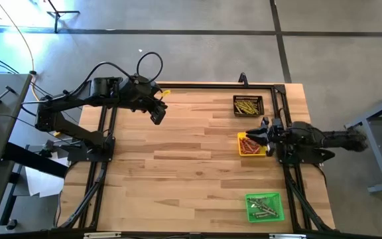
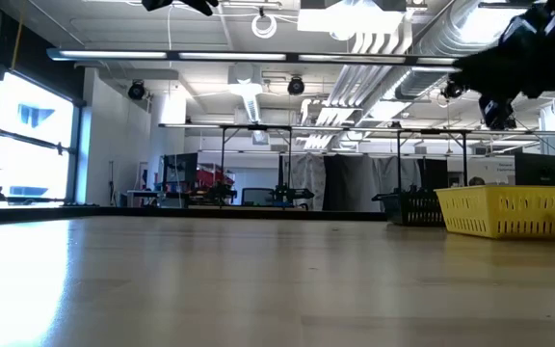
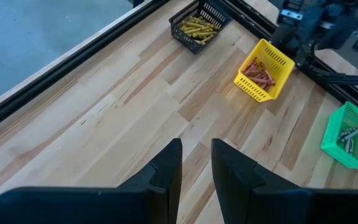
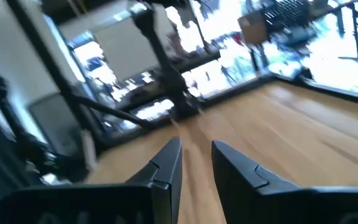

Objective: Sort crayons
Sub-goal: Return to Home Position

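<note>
Red crayons [image 1: 249, 144] lie in a yellow tray [image 1: 241, 151]. Yellow crayons [image 1: 247, 104] lie in a black tray [image 1: 236, 111]. Greyish crayons [image 1: 264, 207] lie in a green tray [image 1: 249, 216]. All three trays stand along the table's right side and also show in the left wrist view, with red [image 3: 260, 73], yellow [image 3: 196, 26] and grey [image 3: 350, 135] crayons. My right gripper [image 1: 264, 131] hovers above the yellow tray's right rim, part open and empty [image 4: 196, 158]. My left gripper [image 1: 158, 116] hangs high over the table's far left part, part open and empty [image 3: 196, 158].
A black frame [image 1: 211, 85] runs along the table's far, left and right edges. Bare wooden tabletop [image 1: 178, 172] fills the middle and left. In the low view the yellow tray [image 2: 514, 212] stands at the right with my right arm [image 2: 518, 58] above it.
</note>
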